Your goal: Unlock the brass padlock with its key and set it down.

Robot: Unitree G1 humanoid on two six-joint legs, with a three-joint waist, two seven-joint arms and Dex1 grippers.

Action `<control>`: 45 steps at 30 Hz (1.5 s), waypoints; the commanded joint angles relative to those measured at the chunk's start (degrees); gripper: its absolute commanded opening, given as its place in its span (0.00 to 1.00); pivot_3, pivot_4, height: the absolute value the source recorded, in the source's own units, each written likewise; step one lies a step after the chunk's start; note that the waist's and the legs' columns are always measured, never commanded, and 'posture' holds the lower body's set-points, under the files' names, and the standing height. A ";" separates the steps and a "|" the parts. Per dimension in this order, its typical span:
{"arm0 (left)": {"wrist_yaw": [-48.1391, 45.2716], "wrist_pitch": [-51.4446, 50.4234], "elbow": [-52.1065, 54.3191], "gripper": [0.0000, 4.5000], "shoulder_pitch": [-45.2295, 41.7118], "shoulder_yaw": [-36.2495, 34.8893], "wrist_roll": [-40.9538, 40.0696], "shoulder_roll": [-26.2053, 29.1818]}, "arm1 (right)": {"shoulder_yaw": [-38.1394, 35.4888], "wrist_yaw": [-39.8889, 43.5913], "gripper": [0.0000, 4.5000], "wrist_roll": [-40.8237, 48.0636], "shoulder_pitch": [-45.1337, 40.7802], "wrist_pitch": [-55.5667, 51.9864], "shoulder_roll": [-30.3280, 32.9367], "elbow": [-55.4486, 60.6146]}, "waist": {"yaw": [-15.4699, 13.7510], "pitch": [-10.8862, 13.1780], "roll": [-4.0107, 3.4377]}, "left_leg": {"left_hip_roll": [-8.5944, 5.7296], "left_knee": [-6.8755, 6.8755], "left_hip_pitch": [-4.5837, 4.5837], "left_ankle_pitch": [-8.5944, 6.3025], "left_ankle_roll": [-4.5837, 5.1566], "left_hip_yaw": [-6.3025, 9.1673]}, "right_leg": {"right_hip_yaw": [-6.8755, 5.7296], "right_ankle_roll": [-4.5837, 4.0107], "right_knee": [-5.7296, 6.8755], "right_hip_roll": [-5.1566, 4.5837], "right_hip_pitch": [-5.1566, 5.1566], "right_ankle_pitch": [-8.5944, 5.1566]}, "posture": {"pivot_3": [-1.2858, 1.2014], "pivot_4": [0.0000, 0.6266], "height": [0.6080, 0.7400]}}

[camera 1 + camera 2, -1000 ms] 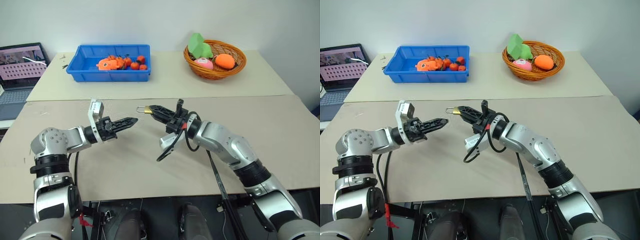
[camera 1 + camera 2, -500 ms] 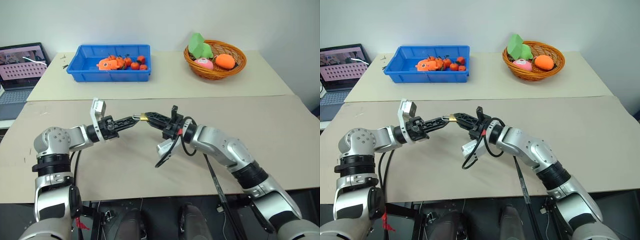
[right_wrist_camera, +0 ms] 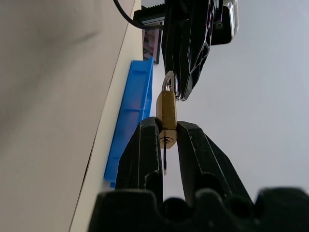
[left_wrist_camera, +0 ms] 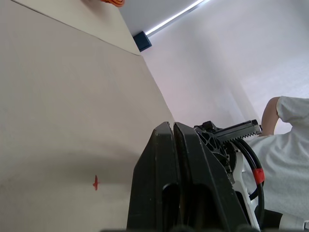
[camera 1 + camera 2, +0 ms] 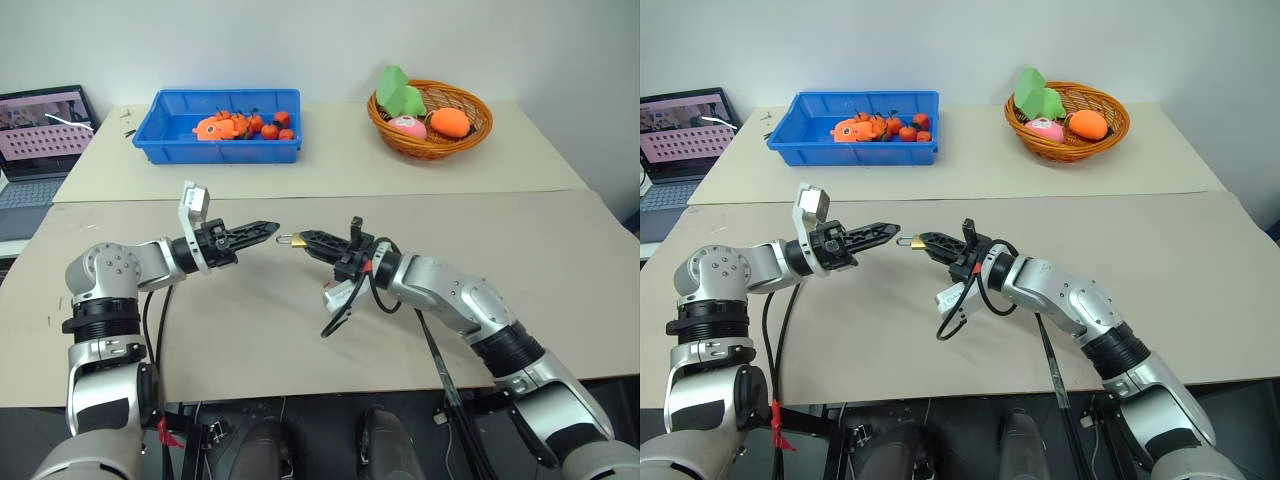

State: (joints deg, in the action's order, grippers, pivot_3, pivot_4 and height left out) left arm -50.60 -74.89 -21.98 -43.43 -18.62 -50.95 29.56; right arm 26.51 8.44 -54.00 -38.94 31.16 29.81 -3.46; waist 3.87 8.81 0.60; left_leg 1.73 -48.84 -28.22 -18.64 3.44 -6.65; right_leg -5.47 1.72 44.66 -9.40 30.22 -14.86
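Right gripper gripped the brass padlock by its lower body between both fingertips, above the brown table, with the shackle pointing toward the left gripper. Left gripper was fully closed, fingers pressed together; whether the key sat between them could not be determined. Its tips stood just beside the padlock's shackle, and contact could not be confirmed. Both grippers were level and faced each other tip to tip over the table's middle.

Listed by size, relative to the table:
- Laptop, open, off the table's far left corner.
- Blue bin, on the lighter far surface beyond the table, left side, holding small orange and red items.
- Wicker basket, beyond the table, right side, holding green, pink and orange items.
- Padlock, in the air over the table's centre, well apart from bin and basket.
- Small red mark, on the table surface.
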 commanded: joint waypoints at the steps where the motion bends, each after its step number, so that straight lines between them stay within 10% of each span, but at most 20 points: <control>1: -0.16 0.81 1.55 0.03 -1.80 0.01 -0.50 0.31 | -0.41 -1.21 0.03 0.14 -0.15 0.45 -0.44 0.98 | -0.04 0.00 0.00 | 0.00 0.00 0.00 0.00 0.00 0.00 | 0.00 0.00 0.00 0.00 0.00 0.00 | 0.52 0.24 0.43; 28: -2.54 2.39 -1.55 0.03 -2.46 0.94 0.77 3.09 | -2.12 -2.75 0.03 -0.78 -1.58 -1.04 1.13 -1.68 | -0.01 0.00 0.00 | -0.01 0.00 -0.01 0.00 0.00 0.00 | 0.00 0.01 0.00 -0.01 0.00 -0.01 | 0.52 0.24 0.43; 45: -12.38 13.10 6.67 0.03 3.44 16.55 10.08 4.51 | -2.09 -2.36 0.03 -0.37 -2.74 -1.46 0.76 -1.32 | -0.19 0.00 0.00 | -0.01 -0.01 -0.05 0.00 0.00 0.00 | -0.01 -0.01 0.02 -0.02 0.03 -0.04 | 0.52 0.24 0.43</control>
State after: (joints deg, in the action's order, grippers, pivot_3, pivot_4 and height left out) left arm -62.14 -62.50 -17.58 -39.75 -1.59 -40.48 34.03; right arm 26.14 6.91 -55.02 -40.54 30.25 30.62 -6.45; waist 3.68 8.81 0.60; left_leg 1.72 -48.85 -28.26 -18.64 3.44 -6.66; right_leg -5.48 1.71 44.67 -9.42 30.25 -14.90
